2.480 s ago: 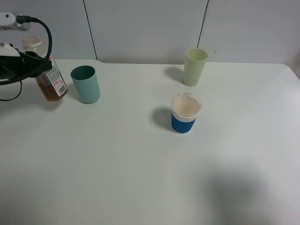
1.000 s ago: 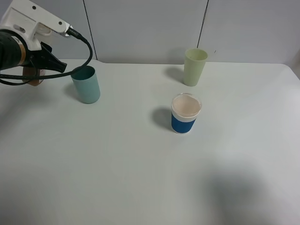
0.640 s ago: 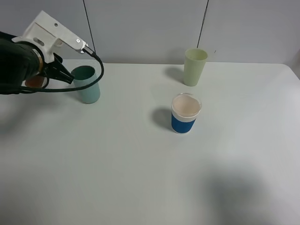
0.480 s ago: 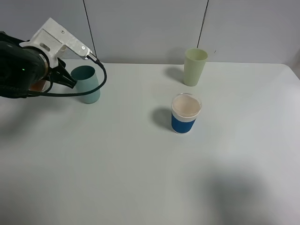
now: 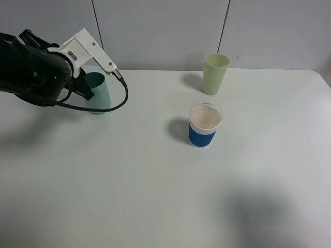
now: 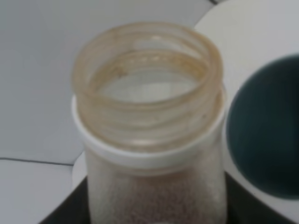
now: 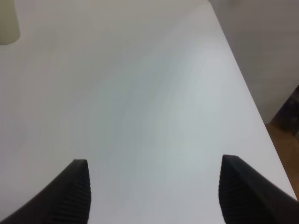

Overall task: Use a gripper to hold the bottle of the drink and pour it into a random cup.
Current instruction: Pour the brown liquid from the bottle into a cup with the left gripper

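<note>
Bottle [image 6: 149, 126] — gripped fast by left gripper [image 5: 78, 78], held just beside the mouth of the teal cup [image 6: 266, 135]. Pouring step: neck is to be brought over the rim, then tilted slowly — drink [image 6: 154, 198] looks scant.

An uncapped bottle [image 6: 149, 140], its wide threaded neck ringed by a white collar, filled the frame, clamped between the black jaws of the left gripper [image 6: 152, 212]. Just beside it, the teal cup [image 6: 266, 135] showed its dark inside above a white table [image 6: 252, 28].
</note>
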Motion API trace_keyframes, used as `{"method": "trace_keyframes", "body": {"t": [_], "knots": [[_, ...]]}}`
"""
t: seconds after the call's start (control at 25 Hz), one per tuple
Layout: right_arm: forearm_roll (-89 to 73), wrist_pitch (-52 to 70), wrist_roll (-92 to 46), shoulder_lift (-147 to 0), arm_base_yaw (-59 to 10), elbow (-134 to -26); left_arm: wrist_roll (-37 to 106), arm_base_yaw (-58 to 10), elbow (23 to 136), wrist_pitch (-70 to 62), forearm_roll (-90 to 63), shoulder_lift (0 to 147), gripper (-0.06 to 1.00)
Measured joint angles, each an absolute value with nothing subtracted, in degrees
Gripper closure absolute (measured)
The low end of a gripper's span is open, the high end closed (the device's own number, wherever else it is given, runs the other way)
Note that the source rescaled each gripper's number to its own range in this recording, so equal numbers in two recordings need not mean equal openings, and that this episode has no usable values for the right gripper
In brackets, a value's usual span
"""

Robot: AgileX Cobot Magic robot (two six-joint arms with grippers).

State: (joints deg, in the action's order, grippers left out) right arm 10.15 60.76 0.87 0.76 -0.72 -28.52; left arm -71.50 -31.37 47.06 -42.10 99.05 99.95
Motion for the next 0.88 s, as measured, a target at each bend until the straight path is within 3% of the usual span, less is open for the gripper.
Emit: {"method": "trace_keyframes", "body": {"t": [0.88], "knots": [[10.15, 60.76, 0.87, 0.76, -0.72, -28.52, -61.74, -31.19, 48.01, -48.06, 99.00, 101.61, 0.94]]}}
